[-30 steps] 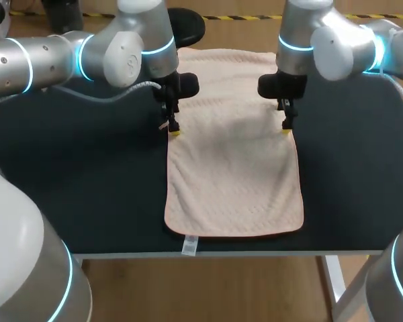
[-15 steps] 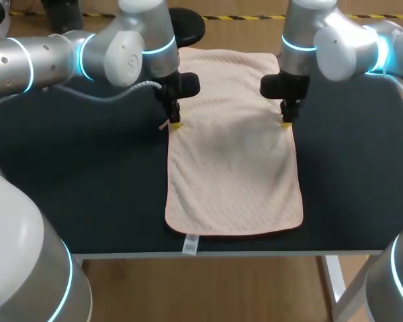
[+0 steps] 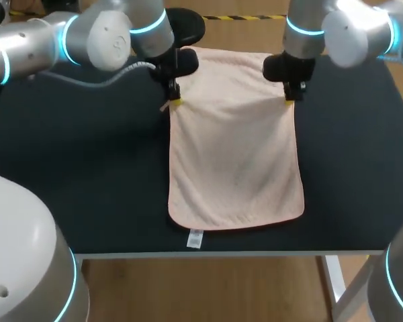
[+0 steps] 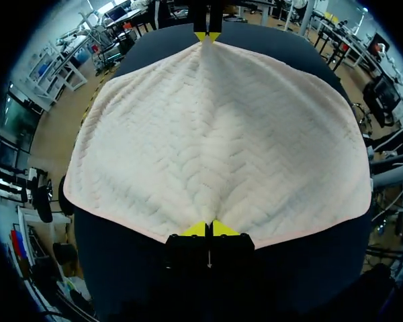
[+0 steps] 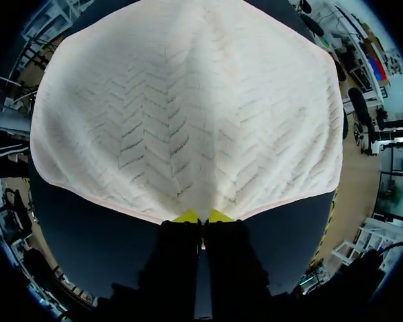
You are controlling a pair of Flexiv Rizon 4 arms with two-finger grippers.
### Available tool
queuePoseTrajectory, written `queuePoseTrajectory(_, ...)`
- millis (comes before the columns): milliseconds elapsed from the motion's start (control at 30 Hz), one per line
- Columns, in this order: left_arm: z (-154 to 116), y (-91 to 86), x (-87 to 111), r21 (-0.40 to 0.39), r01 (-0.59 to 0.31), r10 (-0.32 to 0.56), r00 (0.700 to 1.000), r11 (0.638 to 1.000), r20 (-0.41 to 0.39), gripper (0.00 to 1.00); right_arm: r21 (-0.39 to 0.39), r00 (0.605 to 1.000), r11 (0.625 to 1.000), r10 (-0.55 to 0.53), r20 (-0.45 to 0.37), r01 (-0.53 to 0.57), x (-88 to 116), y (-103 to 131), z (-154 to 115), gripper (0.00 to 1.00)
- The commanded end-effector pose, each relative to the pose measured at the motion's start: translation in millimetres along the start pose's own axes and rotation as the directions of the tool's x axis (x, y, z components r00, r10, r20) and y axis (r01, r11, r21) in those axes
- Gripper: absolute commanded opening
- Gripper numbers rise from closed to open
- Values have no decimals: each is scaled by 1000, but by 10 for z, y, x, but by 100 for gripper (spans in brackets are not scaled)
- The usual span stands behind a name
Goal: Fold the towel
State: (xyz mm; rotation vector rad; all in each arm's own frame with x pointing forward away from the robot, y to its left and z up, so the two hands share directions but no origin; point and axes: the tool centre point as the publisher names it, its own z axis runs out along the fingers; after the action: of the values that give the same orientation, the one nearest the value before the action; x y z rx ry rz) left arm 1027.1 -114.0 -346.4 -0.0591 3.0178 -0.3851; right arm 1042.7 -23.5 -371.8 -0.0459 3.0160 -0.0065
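The left gripper [image 4: 208, 229] is clenched on one long edge of the towel [image 3: 235, 154], yellow tips pressed together with the cloth puckering toward them. The right gripper [image 5: 201, 217] pinches the opposite long edge the same way. The towel lies lengthwise on the dark table [image 3: 87, 168], with its small label [image 3: 195, 238] at the near end and both pinches towards the far end.

It looks light, soft and limp, so it will likely sag between the two holds and trail over the table rather than keep any shape. The woven ribbing should give the tips fair purchase, and edges or corners seem the sensible places to grasp.

The head view hides the far corners behind the wrists. Each pinch possibly catches a single layer, but the folds there are too tight to tell.
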Motion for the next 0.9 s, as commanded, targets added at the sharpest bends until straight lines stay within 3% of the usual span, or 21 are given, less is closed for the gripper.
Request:
queuePoseTrajectory(33, -775, 89, 15, 14, 29, -30, 995, 999, 99, 0, -5, 998, 1000, -2, 70, 3, 9, -53, -560, 0)
queuePoseTrajectory(167, -1161, 103, -194, -17, 37, -33, 983, 999, 179, 0, -9, 991, 1000, -16, 136, 17, -160, -29, -889, 0)
queuePoseTrajectory(433, -1890, 29, -590, 28, 18, -27, 930, 999, 367, 0, -37, 953, 999, -27, 302, 40, -576, 92, -1658, 0)
queuePoseTrajectory(733, -2609, -56, -922, 32, -11, -8, 841, 999, 541, 0, -53, 875, 997, -30, 483, 64, -996, 172, -2498, 0)
queuePoseTrajectory(900, -2899, -81, -965, 34, -11, -13, 784, 999, 621, 0, -62, 841, 995, -27, 541, 72, -1030, 203, -2788, 0)
